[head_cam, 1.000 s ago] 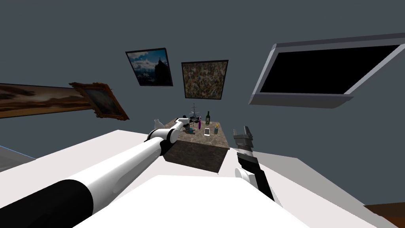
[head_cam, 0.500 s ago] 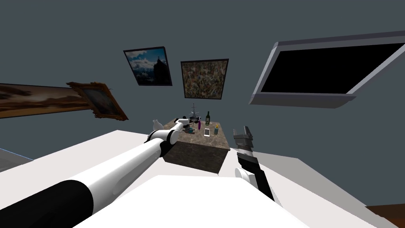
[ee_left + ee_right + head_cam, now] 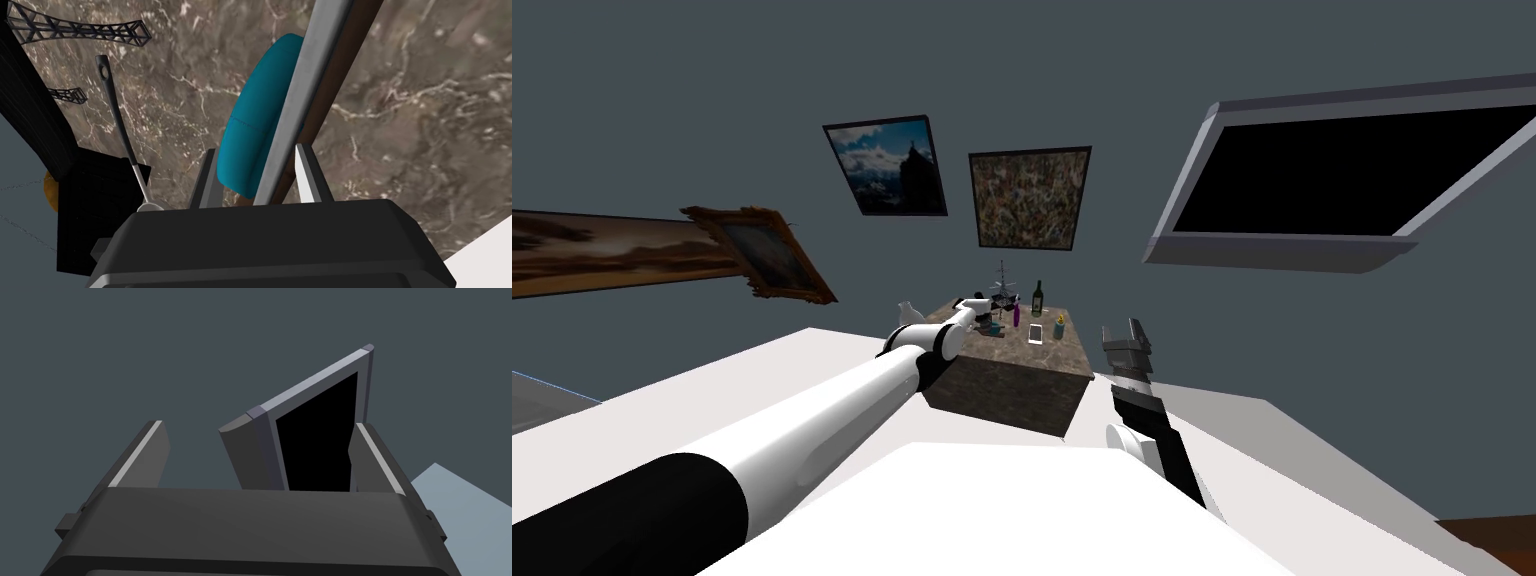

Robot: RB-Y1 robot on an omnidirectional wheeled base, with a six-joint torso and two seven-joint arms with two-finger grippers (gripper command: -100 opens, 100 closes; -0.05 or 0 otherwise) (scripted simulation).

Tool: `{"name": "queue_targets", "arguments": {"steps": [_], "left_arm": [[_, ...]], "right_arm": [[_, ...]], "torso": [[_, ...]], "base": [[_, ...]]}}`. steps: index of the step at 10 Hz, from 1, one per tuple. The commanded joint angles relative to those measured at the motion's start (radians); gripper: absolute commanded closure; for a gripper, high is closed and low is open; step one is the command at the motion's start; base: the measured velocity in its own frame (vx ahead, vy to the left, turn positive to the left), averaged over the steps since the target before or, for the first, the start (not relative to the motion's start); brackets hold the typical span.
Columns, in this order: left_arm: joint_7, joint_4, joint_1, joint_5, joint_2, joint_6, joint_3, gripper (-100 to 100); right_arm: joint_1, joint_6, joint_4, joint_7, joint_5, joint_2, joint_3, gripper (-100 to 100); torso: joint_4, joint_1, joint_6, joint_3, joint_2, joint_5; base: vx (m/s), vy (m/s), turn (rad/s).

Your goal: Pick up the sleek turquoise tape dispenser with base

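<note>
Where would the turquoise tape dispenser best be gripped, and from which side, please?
Grip the tape dispenser across its narrow width: its turquoise flank and grey base strip are long, roughly parallel faces. Come from its end, as the left hand stands.

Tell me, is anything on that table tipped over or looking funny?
Nothing looks spilled or broken. On the marble table, the wine bottle and the lattice tower stand upright and the phone lies flat. The left gripper is shut on the turquoise tape dispenser.
</note>
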Motion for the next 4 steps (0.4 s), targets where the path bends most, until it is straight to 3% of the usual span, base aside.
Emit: {"name": "queue_targets", "arguments": {"steps": [1,3,4], "left_arm": [[-0.001,-0.05,0.021,-0.003,-0.01,0.042,0.0,100],[-0.001,-0.061,0.022,-0.003,-0.01,0.04,0.0,100],[0.0,-0.065,0.023,-0.003,-0.011,0.045,0.0,0]], "right_arm": [[0.0,0.0,0.0,0.0,0.0,0.0,0.0,0],[0.0,0.0,0.0,0.0,0.0,0.0,0.0,0],[0.0,0.0,0.0,0.0,0.0,0.0,0.0,0]], "torso": [[0.0,0.0,0.0,0.0,0.0,0.0],[0.0,0.0,0.0,0.0,0.001,0.0],[0.0,0.0,0.0,0.0,0.0,0.0]], "base": [[-0.048,0.009,0.006],[-0.019,0.003,0.0],[0.0,0.0,0.0]]}}
